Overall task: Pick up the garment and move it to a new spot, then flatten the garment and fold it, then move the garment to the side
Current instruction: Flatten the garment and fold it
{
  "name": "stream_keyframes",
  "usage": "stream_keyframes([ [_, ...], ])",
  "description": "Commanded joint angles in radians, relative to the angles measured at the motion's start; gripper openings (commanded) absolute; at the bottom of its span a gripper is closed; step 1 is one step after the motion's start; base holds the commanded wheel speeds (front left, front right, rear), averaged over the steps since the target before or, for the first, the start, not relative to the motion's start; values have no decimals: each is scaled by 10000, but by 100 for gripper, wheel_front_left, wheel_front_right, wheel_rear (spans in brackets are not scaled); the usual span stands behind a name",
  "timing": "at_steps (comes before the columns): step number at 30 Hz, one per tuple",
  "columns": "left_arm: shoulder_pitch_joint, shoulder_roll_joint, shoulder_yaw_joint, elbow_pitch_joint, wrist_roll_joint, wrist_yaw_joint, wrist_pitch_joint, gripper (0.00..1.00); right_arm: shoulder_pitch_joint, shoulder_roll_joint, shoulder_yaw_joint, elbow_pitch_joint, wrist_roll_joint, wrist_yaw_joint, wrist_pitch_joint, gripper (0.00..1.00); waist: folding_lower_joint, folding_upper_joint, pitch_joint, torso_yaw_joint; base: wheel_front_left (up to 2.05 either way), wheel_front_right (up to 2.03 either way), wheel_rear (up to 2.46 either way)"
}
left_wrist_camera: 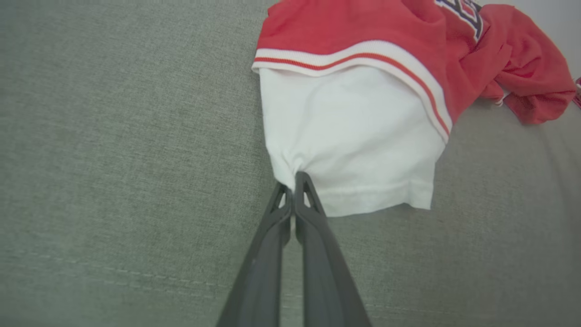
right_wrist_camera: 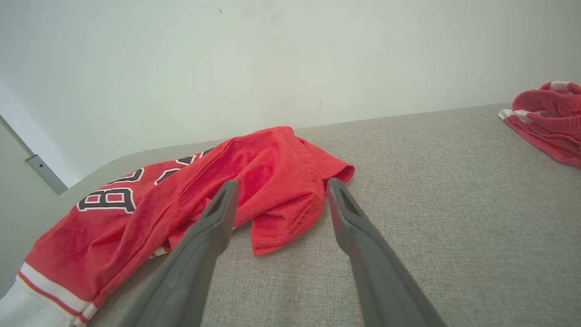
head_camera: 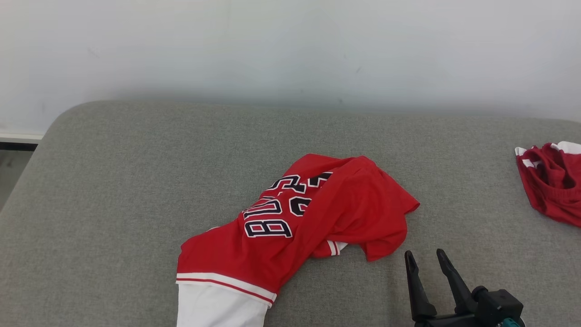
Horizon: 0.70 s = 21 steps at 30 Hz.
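Your left gripper (left_wrist_camera: 293,180) pinched on the jersey's (head_camera: 327,213) white hem, your right gripper (head_camera: 425,257) spread wide, empty, near it

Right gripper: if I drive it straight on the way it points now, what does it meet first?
Probably the red jersey: its crumpled flap lies ahead between the open jaws of the right gripper. Height above the grey cushion is unclear, so it might skim the fabric.

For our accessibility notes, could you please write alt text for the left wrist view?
The left end effector, shut, pinches a red garment by the edge of its white part. The garment lies crumpled on a grey fabric surface.
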Motion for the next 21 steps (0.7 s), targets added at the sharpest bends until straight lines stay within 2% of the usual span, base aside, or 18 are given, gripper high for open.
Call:
stream_keyframes([
  [1, -16, -5, 22, 50, -7, 47, -97, 36, 30, -57, -14, 7, 60, -20, -7, 100, 0, 0, -6, -21, 0, 0, 0],
  [2, -40, -13, 39, 57, -20, 42, -192, 97, 4, -81, -28, 5, 62, -20, -7, 100, 0, 0, -4, -33, 0, 0, 0],
  [3, -69, -32, 84, 37, -47, 68, -294, 100, -23, -98, -41, -2, 66, -20, -7, 100, 0, 0, -1, -43, 0, 0, 0],
  [13, -414, -33, 397, -430, 323, 300, -1625, 100, -208, -294, -218, -53, 39, -20, -6, 100, 0, 0, 39, 54, 0, 0, 0],
  [18, -761, -268, 620, -823, 748, 380, -1863, 100, -567, -497, -151, -3, -16, -20, -7, 100, 0, 0, 90, 74, 0, 0, 0],
  [21, -902, -488, 853, -1040, 1183, 319, -1858, 100, -1097, -748, 69, 522, 88, -20, -6, 100, 0, 0, 159, 58, 0, 0, 0],
])
